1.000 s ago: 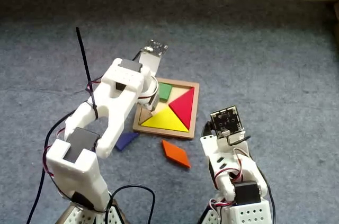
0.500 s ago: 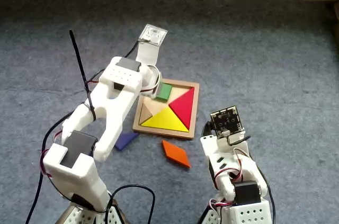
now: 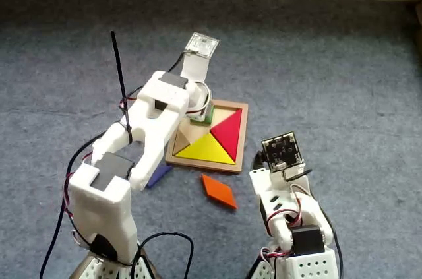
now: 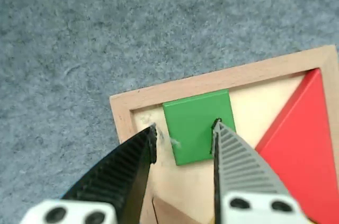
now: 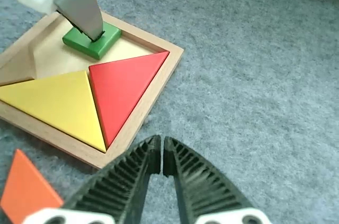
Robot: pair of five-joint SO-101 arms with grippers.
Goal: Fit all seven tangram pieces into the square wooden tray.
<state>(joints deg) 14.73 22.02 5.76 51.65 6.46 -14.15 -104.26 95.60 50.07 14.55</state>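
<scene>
Roughly halfway, I judge: the square wooden tray (image 4: 222,77), mid-frame in the high view, holds the yellow triangle (image 3: 204,148), red triangle (image 3: 227,130) and green square (image 4: 198,126). The left gripper (image 4: 185,127) hangs released over that square; the right gripper (image 5: 161,140) is clenched, empty. The orange piece (image 3: 219,191) and blue piece (image 3: 157,175) lie below the tray, unplaced.

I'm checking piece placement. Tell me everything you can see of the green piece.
The green piece is a thick square block, apparently painted wood. It lies flat on the floor of the tray, close by the rim near a corner and slightly askew. The left gripper is partly over it, open, and one fingertip seems to touch its top.
</scene>
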